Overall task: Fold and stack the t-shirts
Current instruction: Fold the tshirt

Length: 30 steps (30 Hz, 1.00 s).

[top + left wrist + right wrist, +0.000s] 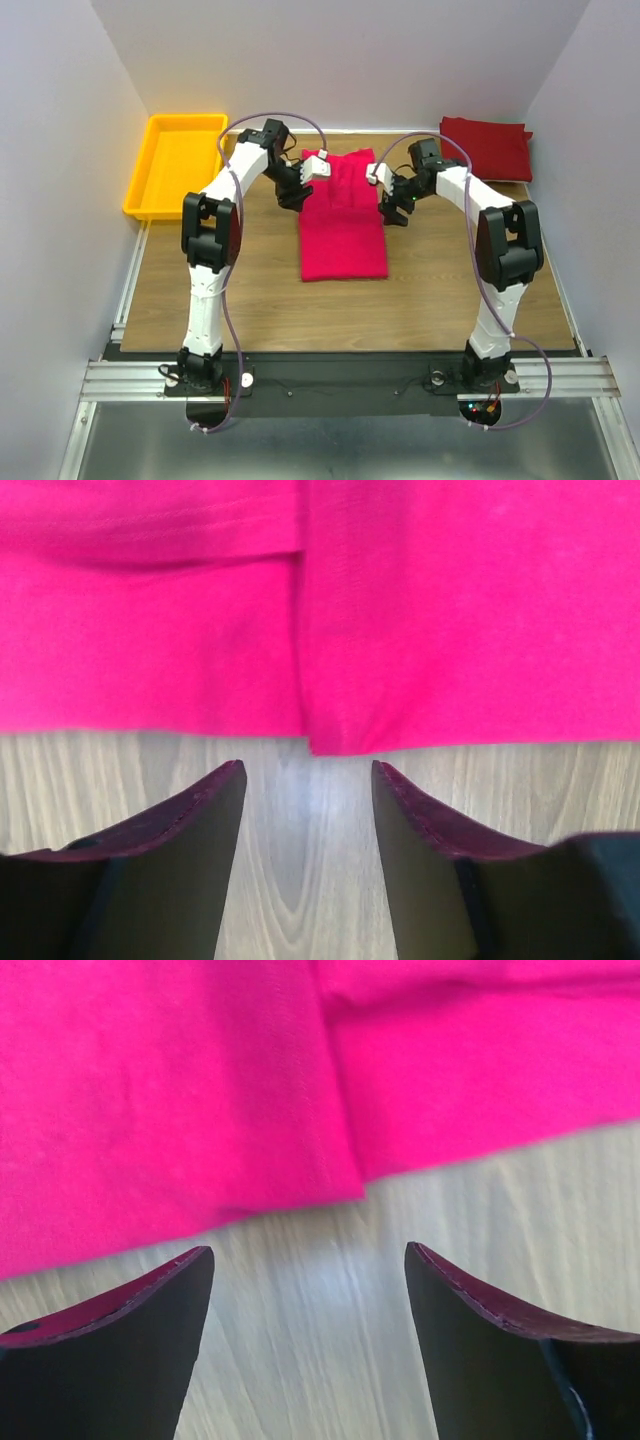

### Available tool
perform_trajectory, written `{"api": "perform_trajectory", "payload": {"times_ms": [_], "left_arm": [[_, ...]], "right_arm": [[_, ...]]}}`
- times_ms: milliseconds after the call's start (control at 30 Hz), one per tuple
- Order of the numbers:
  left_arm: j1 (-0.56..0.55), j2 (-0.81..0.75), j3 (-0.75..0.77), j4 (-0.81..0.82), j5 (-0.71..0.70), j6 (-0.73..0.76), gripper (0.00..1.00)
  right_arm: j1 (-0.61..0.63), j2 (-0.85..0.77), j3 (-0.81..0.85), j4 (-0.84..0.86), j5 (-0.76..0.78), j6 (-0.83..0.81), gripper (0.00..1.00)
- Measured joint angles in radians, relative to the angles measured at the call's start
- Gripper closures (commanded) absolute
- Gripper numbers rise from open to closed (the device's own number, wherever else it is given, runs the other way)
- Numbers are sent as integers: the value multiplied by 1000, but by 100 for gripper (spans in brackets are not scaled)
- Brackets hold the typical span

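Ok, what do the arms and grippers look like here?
The left arm and right arm have white shells, black joints and a looping lilac cable each. The left gripper and right gripper have dark, wedge-shaped fingers with reddish edges.

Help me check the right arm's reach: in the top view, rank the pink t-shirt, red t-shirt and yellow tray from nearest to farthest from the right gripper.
1. pink t-shirt: table centre, right beside the right gripper, on its left.
2. red t-shirt: far right corner.
3. yellow tray: far left corner, across the table.
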Motion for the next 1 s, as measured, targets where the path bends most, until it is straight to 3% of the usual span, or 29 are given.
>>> {"api": "perform_trajectory", "payload": {"times_ms": [100,200,433,533,767,1000], "left_arm": [[14,-31,-40,61,1,-49,34],[25,-141,-186,132,7,-94,37],[-26,-594,-685,303,53,-180,35],[-101,-737,-885,402,42,-208,34],[-267,-796,-1162,597,-69,-254,32],[-300,-779,-1207,737,-150,-280,35]], "right_arm": [[-14,-49,-23,21,4,29,37],[-21,-164,-106,37,-6,52,44],[104,-529,-434,71,-19,64,46],[182,-583,-563,116,-2,68,46],[241,-585,-723,215,74,69,46],[283,-551,-757,341,120,68,55]]}}
